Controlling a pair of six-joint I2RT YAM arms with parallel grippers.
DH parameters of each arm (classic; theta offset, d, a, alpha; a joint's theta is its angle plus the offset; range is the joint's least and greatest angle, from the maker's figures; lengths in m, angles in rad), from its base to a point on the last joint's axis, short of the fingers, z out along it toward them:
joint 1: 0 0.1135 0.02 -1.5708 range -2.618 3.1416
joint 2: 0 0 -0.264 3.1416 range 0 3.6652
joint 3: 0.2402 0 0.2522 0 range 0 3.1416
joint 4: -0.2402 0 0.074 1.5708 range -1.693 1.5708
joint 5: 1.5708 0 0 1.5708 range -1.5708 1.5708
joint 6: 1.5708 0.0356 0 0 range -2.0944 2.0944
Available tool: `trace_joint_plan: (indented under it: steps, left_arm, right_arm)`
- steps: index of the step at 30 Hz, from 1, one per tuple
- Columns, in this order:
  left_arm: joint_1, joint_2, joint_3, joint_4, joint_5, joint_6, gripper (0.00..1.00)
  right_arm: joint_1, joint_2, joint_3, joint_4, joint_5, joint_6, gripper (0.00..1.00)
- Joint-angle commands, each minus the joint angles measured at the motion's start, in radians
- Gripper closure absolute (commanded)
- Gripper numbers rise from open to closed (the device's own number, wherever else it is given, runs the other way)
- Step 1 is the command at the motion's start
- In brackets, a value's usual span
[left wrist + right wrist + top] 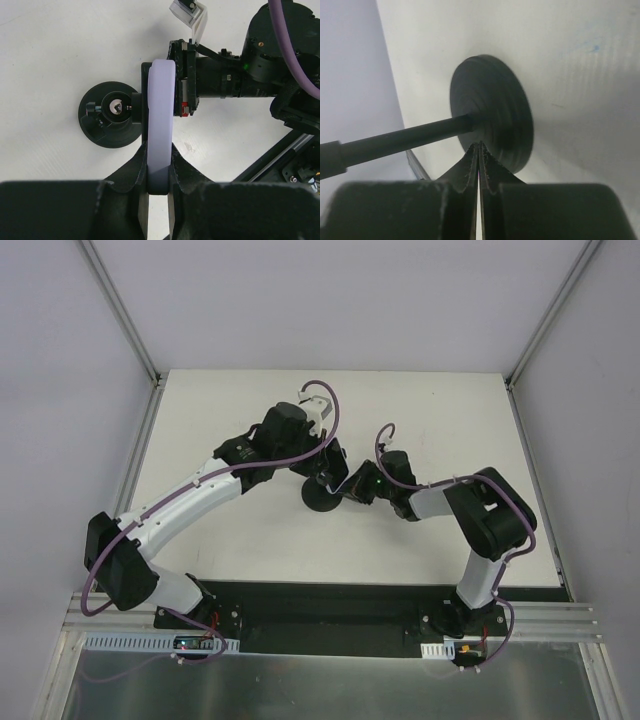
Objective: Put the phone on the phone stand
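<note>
The phone [161,115] shows edge-on as a pale strip, standing upright. My left gripper [159,150] is shut on its near end. The phone's side rests against the bracket of the phone stand [110,121], whose round black disc base sits just left of it. In the top view the stand [322,502] is at the table's middle, with my left gripper [322,462] above it. My right gripper [479,145] is shut and empty, its tips at the edge of the stand's disc [495,115], beside the stem [405,135]. It comes in from the right [354,490].
The right arm's wrist and purple cable [295,55] crowd the space right of the phone. The white table [250,410] is walled by pale panels, with a black base strip [330,605] along its near edge.
</note>
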State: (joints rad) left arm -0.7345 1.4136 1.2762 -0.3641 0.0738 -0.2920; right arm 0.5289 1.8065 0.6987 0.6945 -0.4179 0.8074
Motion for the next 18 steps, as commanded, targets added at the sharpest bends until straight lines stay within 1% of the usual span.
trace_joint_plan:
  steps: [1,2,4,9,13,18]
  left_arm:
    - [-0.003,-0.047,-0.014,-0.084,-0.003,0.016,1.00]
    - [-0.005,-0.044,-0.008,-0.094,0.000,0.023,1.00]
    - [-0.005,-0.027,0.029,-0.149,0.012,0.045,1.00]
    - [-0.003,0.008,0.100,-0.242,0.037,0.077,1.00]
    - [-0.003,0.034,0.146,-0.315,0.058,0.112,1.00]
    - [0.001,0.065,0.232,-0.419,0.046,0.171,1.00]
  right_arm:
    - [0.022,-0.013,0.039,-0.117,0.103,-0.065,0.99]
    - [0.028,-0.016,0.045,-0.145,0.120,-0.106,0.99]
    - [0.039,-0.012,0.054,-0.203,0.154,-0.129,0.99]
    - [0.046,0.005,0.059,-0.236,0.191,-0.154,0.99]
    - [0.052,0.004,0.065,-0.302,0.246,-0.171,0.99]
    - [0.057,0.014,0.070,-0.320,0.260,-0.191,0.99]
